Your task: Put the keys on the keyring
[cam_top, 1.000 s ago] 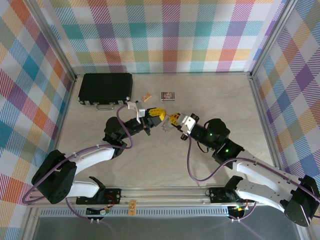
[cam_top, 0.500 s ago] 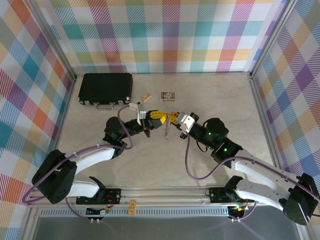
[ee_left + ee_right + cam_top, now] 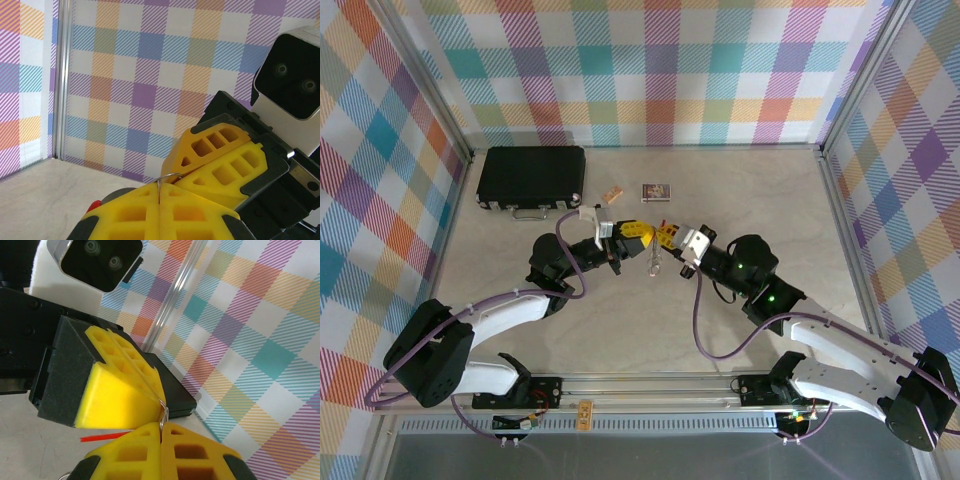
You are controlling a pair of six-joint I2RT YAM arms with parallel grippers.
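The keyring [image 3: 169, 176] is mostly in sight (just the pinched bit is hidden).

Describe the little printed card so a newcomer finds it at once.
Start at the black case on the far left of the table. Two small things lie to its right: a tan block, then the card. The card is flat, dark-edged and printed; the block is plain tan.

1. My left gripper [image 3: 159, 195], yellow jaws pressed together, pinches a thin wire loop of the keyring [image 3: 169, 175].
2. The right gripper [image 3: 185, 171] meets it tip to tip, clamped on the same loop.
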